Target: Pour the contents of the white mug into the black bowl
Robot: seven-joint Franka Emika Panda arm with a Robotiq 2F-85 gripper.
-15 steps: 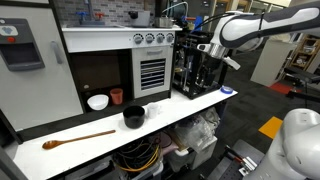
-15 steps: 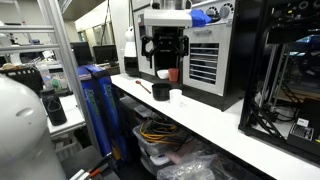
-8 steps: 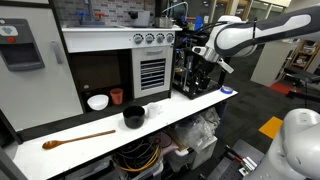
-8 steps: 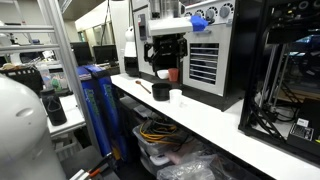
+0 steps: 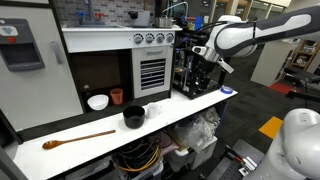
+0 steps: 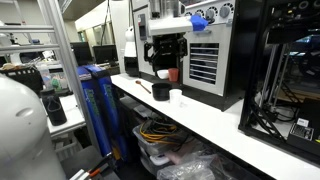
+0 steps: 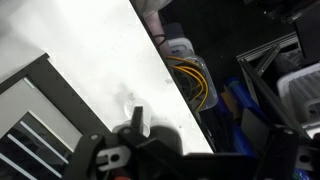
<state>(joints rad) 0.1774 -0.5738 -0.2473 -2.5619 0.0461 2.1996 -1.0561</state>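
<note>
Gripper apart and empty, well short of the white mug

My gripper (image 5: 203, 70) hangs with its jaws spread and nothing between them, up in the air and well apart from the black bowl (image 5: 134, 117). The bowl stands on the white table (image 5: 190, 113). The white mug (image 5: 97, 102) stands on the same table near the bowl, on the side nearer my gripper, with a small red-orange cup (image 5: 116, 96) farther back. I judge the mug stiff, smooth and probably glazed, so slippery under the pads and breakable if knocked. It looks squat and narrower than the bowl, so I would pinch its wall at the rim, one finger inside and one outside. I cannot see a handle or what it holds, so I would lift it level.
</note>
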